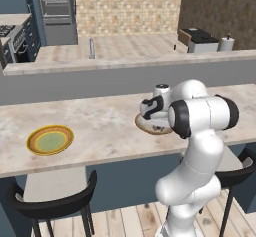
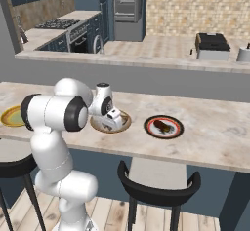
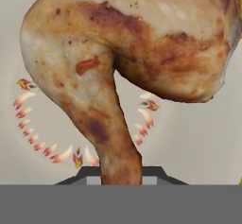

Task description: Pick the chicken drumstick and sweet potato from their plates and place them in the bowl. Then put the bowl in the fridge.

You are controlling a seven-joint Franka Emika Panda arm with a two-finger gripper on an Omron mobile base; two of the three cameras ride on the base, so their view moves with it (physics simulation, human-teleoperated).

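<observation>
Jaws clamped on the drumstick (image 3: 123, 72), pinching its thin bone end; meat hangs in front of the hand camera over a pale floor with a ring of red-orange flecks, judged the inside of the bowl (image 2: 126, 123). Gripper (image 2: 115, 121) sits low over the bowl on the counter (image 1: 100, 126). Step in hand, as judged: dropping the drumstick into the bowl. Next move calls for releasing, then lifting clear and crossing to the sweet potato (image 2: 164, 126) on the dark-rimmed plate (image 2: 177, 123) just beside the bowl. Yellow plate (image 1: 50, 141) well apart, bare. Fridge (image 2: 128, 3) far across the kitchen.
</observation>
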